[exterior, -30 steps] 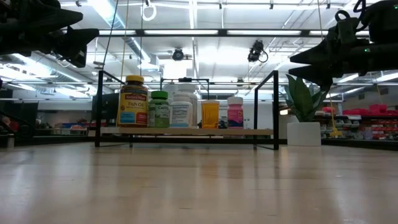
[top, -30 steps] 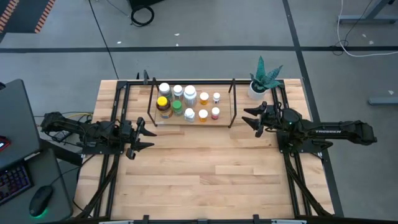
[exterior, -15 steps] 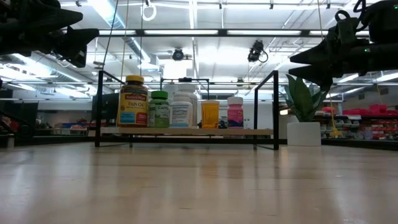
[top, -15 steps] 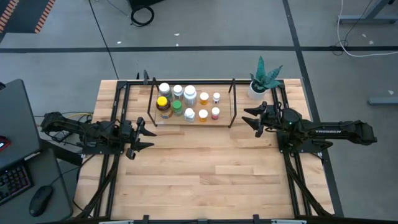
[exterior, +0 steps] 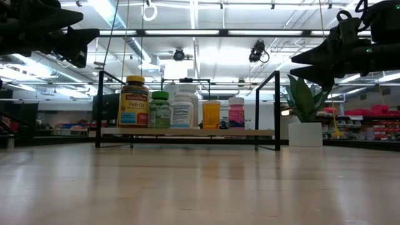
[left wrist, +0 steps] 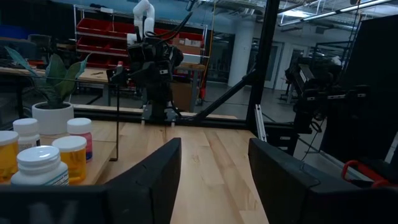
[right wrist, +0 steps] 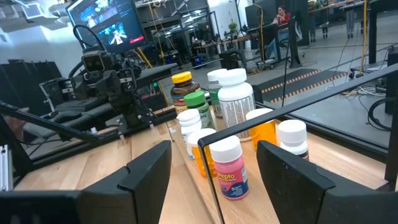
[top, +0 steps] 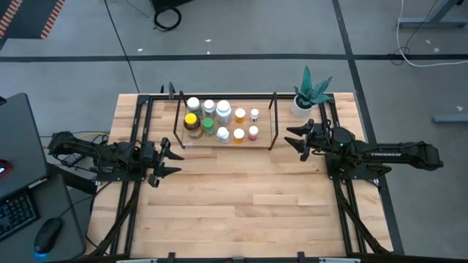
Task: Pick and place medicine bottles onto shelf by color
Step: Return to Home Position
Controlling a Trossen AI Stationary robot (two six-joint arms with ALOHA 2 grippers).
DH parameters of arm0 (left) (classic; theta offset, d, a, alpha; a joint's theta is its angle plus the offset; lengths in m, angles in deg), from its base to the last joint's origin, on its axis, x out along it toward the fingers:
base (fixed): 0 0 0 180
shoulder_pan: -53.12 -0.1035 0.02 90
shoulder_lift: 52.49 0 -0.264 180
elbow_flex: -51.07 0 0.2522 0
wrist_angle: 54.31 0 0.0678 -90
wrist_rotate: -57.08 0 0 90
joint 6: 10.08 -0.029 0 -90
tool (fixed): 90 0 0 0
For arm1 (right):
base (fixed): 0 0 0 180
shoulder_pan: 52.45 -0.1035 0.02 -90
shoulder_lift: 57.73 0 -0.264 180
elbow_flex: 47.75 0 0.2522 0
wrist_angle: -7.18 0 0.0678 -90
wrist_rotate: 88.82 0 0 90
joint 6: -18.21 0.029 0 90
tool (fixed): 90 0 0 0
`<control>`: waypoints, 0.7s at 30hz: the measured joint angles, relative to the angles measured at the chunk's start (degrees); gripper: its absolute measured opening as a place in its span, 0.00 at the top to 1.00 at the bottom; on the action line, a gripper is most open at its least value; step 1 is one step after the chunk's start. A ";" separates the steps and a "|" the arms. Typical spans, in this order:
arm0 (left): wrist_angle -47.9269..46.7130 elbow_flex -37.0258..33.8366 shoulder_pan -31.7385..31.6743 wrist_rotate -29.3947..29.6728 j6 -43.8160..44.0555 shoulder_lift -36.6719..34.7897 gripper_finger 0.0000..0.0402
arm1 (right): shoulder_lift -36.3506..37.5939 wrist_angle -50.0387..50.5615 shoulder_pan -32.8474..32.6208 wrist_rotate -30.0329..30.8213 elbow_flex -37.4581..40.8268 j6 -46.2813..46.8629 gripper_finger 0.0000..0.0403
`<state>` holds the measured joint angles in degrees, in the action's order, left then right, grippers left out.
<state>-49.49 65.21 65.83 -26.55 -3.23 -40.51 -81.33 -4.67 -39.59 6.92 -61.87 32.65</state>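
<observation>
Beside the far shelf [top: 264, 126] of medicine bottles [top: 223, 112], we found the left gripper [top: 180, 162] and right gripper [top: 288, 137] hovering, fingers [left wrist: 151, 179] spread.

We found potted plant [top: 310, 88] at wooden tabletop's [top: 241, 197] far right corner. Beyond its left edge sat keyboard [top: 16, 212] and mouse [top: 47, 235]. Black cable coil [top: 167, 18], white cable [top: 430, 63] lay on grey floor [top: 241, 29] behind.
</observation>
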 joint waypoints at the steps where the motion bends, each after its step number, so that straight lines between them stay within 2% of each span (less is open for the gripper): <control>1: 0.00 0.00 0.00 0.00 0.00 0.00 0.51 | 0.00 0.02 0.00 0.00 0.00 0.00 0.39; 21: -0.02 0.01 0.00 0.00 -0.01 -0.02 0.52 | 0.00 0.02 0.00 0.00 0.00 0.00 0.40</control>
<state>-49.51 65.22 65.84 -26.55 -3.24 -40.53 -81.33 -4.65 -39.59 6.92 -61.87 32.65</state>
